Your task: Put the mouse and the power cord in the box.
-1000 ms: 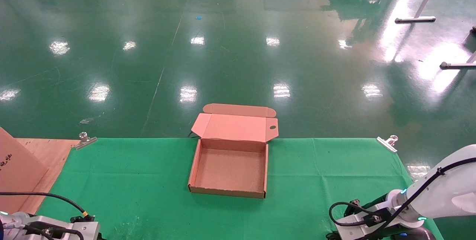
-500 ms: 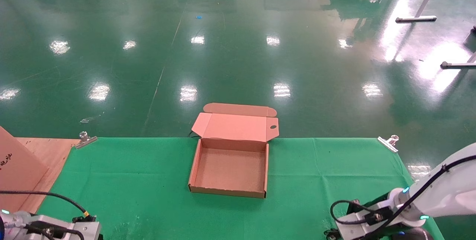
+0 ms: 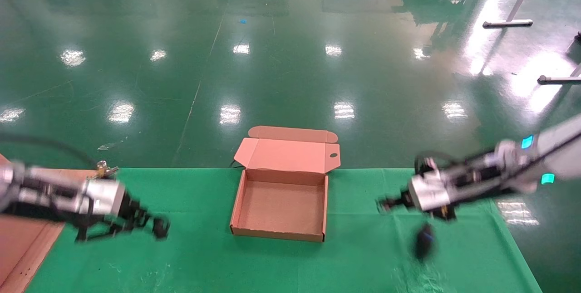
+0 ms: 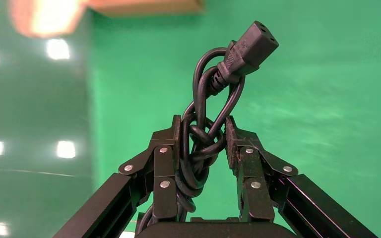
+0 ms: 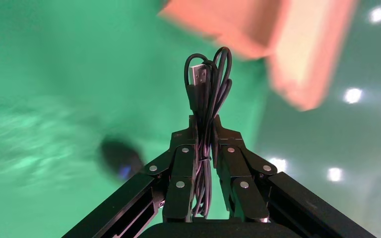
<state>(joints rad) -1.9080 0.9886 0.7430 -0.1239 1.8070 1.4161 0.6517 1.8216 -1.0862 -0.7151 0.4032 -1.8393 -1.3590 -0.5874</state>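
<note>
On the green-covered table [image 3: 190, 247], the box [image 3: 281, 207] lies open and empty between my arms. My left gripper [image 4: 202, 144], jaws clenched on the looped power cord [image 4: 213, 114], hovers left of it. My right gripper [image 5: 204, 136] pinches the mouse's wire; the mouse [image 3: 424, 241] dangles below. Both items remain unpacked. Beyond lies glossy green floor [image 3: 290, 57].

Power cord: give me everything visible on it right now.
The power cord is a thick black cable gathered in tangled loops, rubbery-looking, ending in a chunky black moulded plug with three slots showing. The left hand is shut on the loops, which bulge between its pads with the plug sticking out past the fingertips. It is held above the green cloth, left of the open cardboard box, not touching either. The other end is hidden.
</note>
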